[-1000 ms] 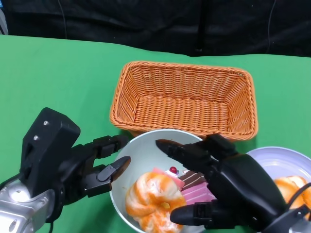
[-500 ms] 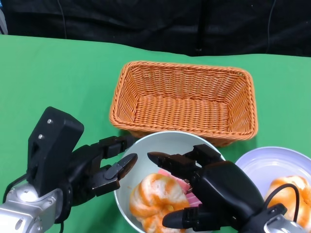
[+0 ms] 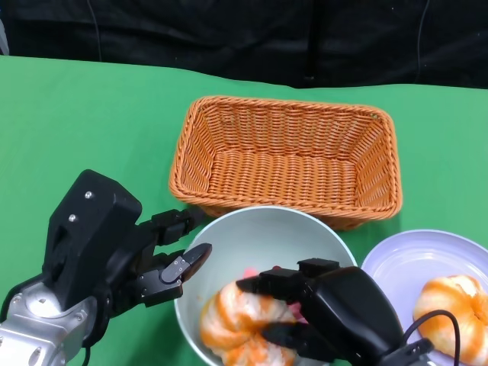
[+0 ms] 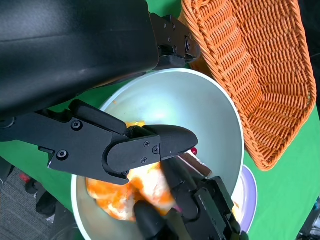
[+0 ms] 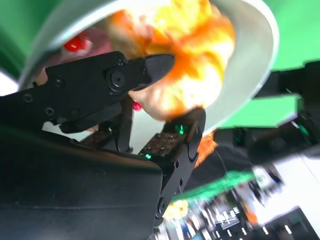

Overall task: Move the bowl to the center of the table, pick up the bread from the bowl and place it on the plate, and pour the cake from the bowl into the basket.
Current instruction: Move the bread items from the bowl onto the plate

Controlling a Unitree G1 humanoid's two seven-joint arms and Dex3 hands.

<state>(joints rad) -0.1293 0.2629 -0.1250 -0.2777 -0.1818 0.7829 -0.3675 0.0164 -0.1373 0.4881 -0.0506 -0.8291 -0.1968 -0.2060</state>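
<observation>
A pale bowl (image 3: 268,210) sits just in front of the wicker basket (image 3: 284,156). In it lies an orange-and-white bread (image 3: 227,322). My right hand (image 3: 339,314) reaches in from the right and is closing on the bread with fingers and thumb, as the right wrist view shows around the bread (image 5: 200,60). The pink cake (image 3: 248,271) is mostly hidden behind that hand; its red cherry (image 5: 75,42) shows. My left hand (image 3: 107,240) hangs open over the bowl's left rim. A lavender plate (image 3: 415,263) at lower right carries another bread (image 3: 455,306).
The basket holds nothing and stands close behind the bowl, its front wall almost touching the bowl's rim. Green tablecloth (image 3: 84,122) lies open to the left and behind. A dark backdrop (image 3: 244,38) runs along the table's far edge.
My right hand has moved down into the bowl and its fingers are closing around the bread, covering most of the cake. The left hand has stayed at the rim.
</observation>
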